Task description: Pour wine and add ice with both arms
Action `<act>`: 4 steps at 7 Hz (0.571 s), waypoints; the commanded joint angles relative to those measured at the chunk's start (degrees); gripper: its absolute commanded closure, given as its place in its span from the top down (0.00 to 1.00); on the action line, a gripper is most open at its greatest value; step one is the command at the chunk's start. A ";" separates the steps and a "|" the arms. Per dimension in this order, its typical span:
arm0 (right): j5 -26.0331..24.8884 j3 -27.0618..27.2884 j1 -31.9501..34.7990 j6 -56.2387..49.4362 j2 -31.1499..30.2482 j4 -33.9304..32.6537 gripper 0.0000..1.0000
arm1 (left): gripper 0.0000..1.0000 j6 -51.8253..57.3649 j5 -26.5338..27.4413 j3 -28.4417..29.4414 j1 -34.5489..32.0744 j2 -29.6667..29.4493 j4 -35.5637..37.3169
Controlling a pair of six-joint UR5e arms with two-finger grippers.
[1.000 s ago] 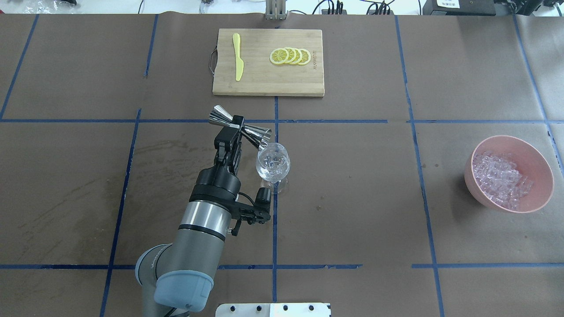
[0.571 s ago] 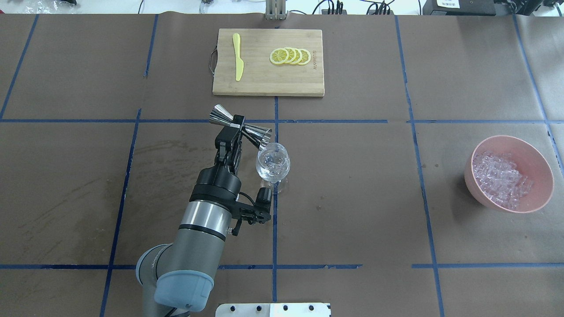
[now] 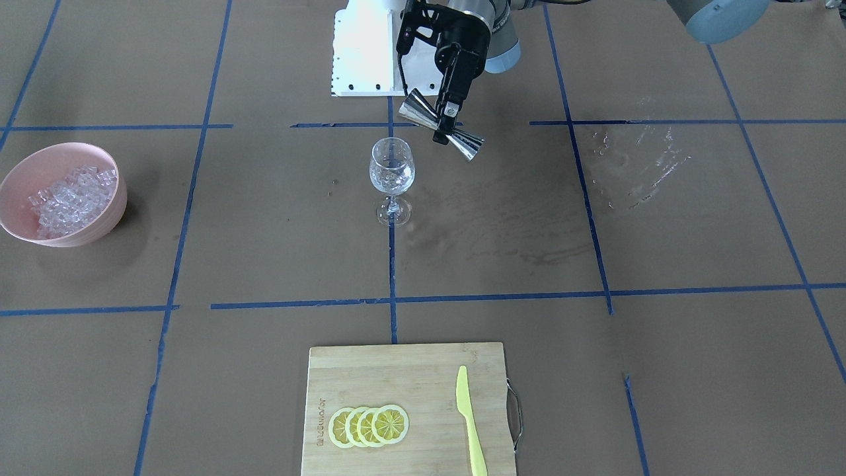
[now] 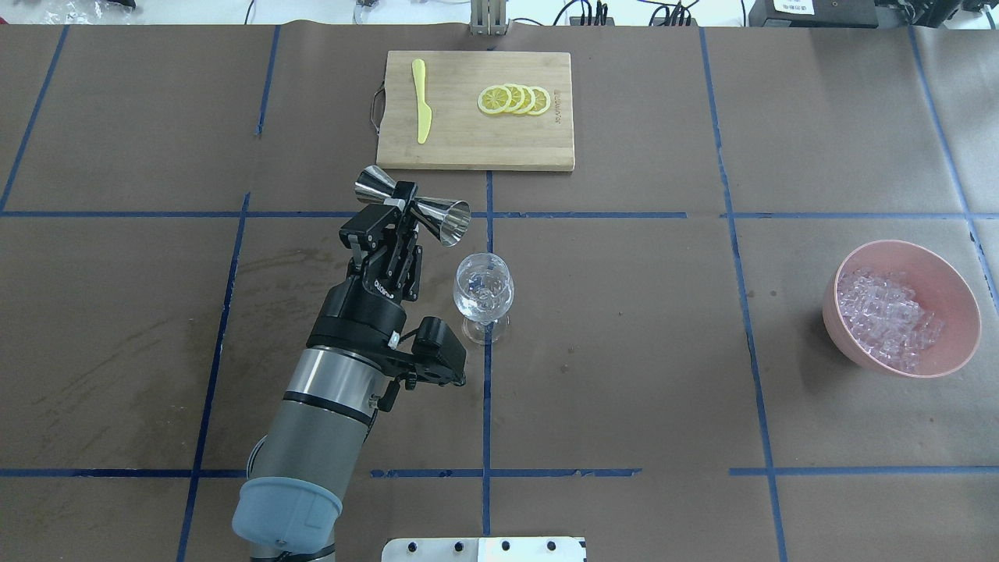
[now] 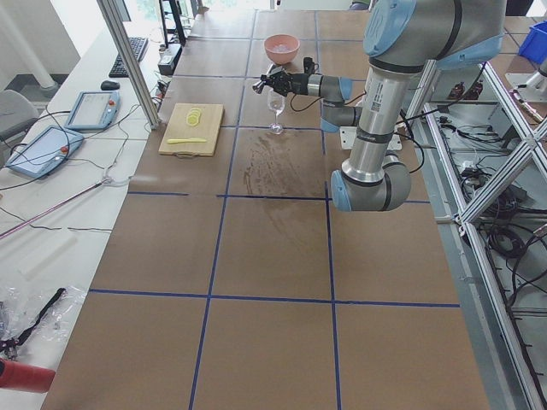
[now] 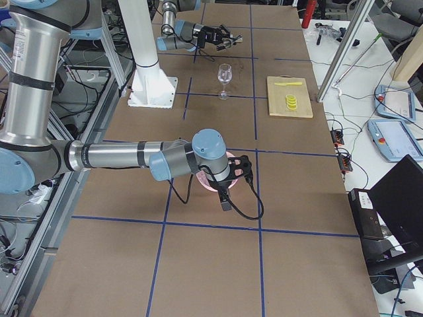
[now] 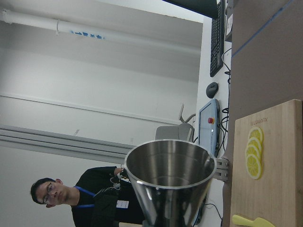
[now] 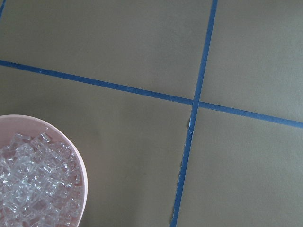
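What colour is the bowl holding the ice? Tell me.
Pale pink: the bowl shows clearest in the overhead exterior view.

— Where are the fixed cameras?
— One overhead, one facing it, steeply down; both share the glass (image 4: 483,290) and board (image 4: 468,148). Two more look along the counter (image 5: 273,252) from its ends.
— And the wrists?
— Left looks sideways past the jigger (image 7: 170,172); right hangs close above the ice (image 8: 33,184).

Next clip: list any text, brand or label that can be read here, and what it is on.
"ROBOTIQ": small white letters on the left gripper, which holds the jigger; barely legible from overhead.
Burnt-in mark on the cutting board: too small to read.
Blue print on the ceiling pipe: blurred.
Label on the black box: unreadable.
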 commanded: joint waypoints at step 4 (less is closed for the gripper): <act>0.00 0.16 0.00 0.00 0.35 -0.06 1.00 | 0.00 -3.21 -4.62 -2.49 -0.28 13.29 -18.66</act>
